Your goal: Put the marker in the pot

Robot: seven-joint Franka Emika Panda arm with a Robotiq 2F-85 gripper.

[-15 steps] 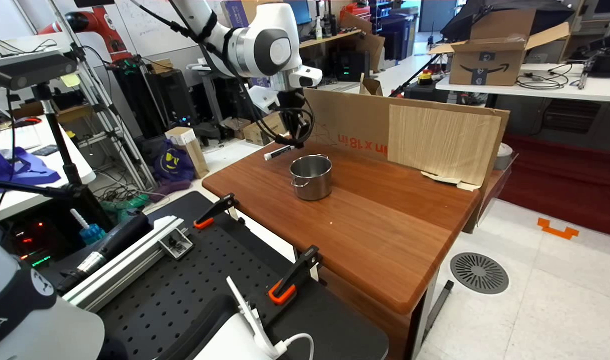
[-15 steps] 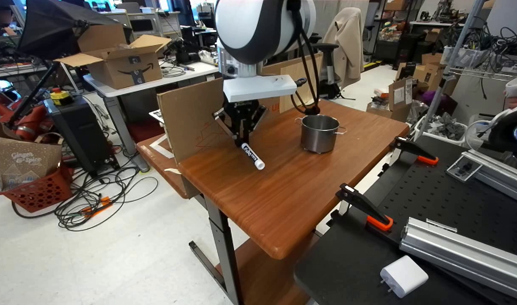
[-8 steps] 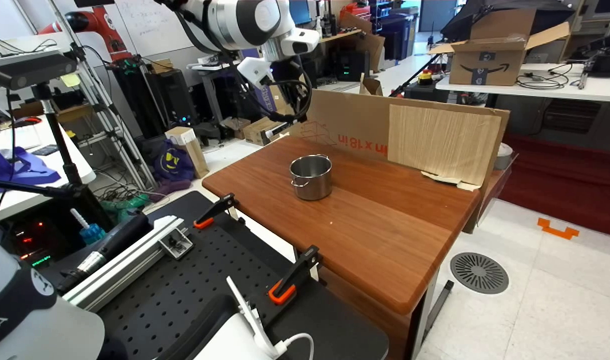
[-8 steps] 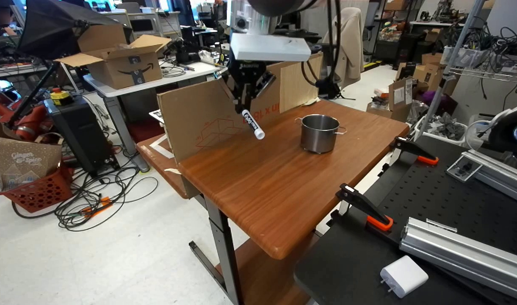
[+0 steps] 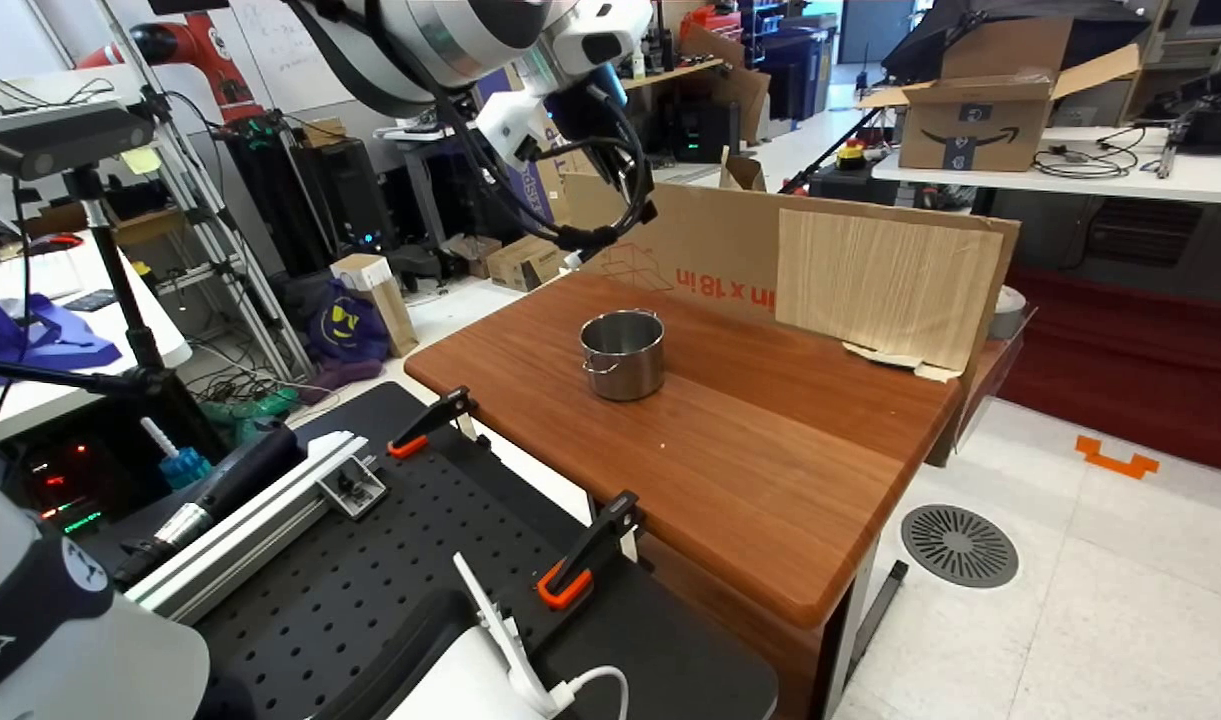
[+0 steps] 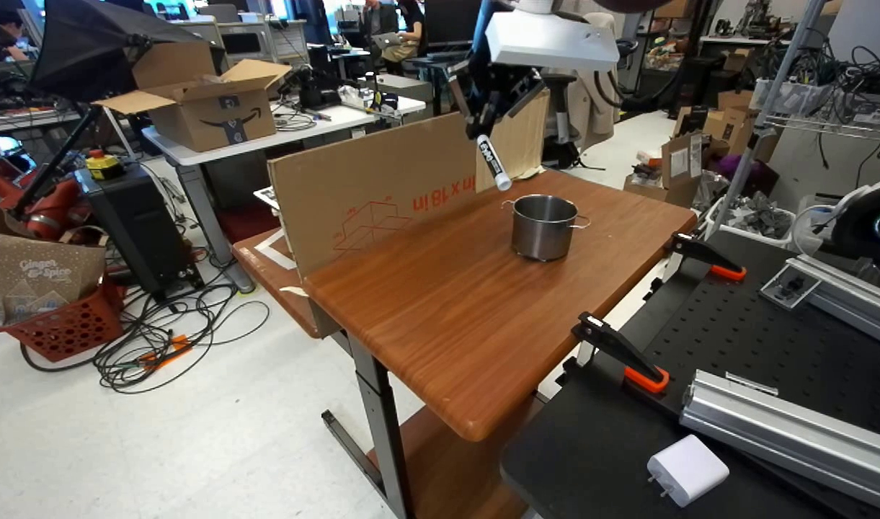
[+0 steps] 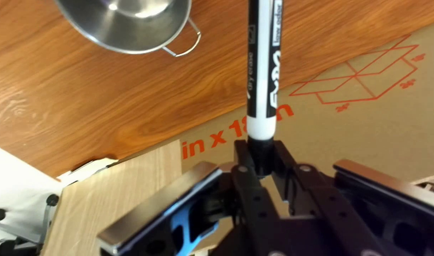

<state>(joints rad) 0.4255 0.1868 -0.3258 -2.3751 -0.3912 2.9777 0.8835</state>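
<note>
The marker [image 6: 494, 164] is white and black, and it hangs tilted in the air above the table. My gripper [image 7: 262, 156] is shut on its dark cap end, with the marker's body sticking out past the fingertips. In an exterior view the gripper [image 6: 479, 130] is higher than the pot and off to its side. In an exterior view only the marker's white tip [image 5: 573, 260] shows, and cables hide most of the gripper. The silver steel pot [image 6: 542, 234] stands upright on the table with wire side handles. The pot also shows in an exterior view [image 5: 630, 372] and in the wrist view [image 7: 138, 39].
The wooden table [image 5: 750, 450] has an upright cardboard panel [image 6: 382, 187] along one edge, with a light wood-grain sheet [image 5: 885, 285] on it. Black clamps with orange pads [image 5: 590, 550] hold the other edge next to the black perforated board [image 5: 400, 560].
My gripper has risen from low over the table with the marker held in it and moved sideways toward the pot. The pot has not moved.
</note>
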